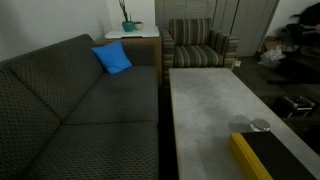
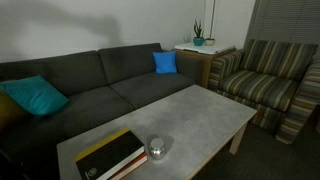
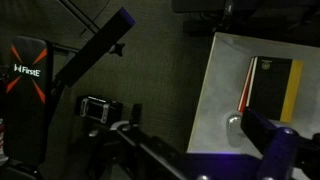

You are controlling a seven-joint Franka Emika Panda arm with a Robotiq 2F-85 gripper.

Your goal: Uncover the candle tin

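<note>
The candle tin [image 1: 260,126] is a small round silvery tin standing on the grey coffee table [image 1: 205,100], close to a black book with a yellow spine [image 1: 262,156]. It shows in both exterior views, in one at the table's near end [image 2: 158,149]. Nothing lies on top of it. In the wrist view the tin [image 3: 233,126] sits just beside one purple-lit fingertip. My gripper [image 3: 188,68] shows only in the wrist view. Its fingers are spread wide and hold nothing, high above the table's end.
A dark sofa [image 2: 90,85] with a blue cushion [image 1: 113,58] and a teal cushion [image 2: 35,97] runs along the table. A striped armchair [image 2: 270,80] and a side table with a plant [image 2: 199,42] stand beyond. Black equipment [image 3: 30,75] lies on the floor.
</note>
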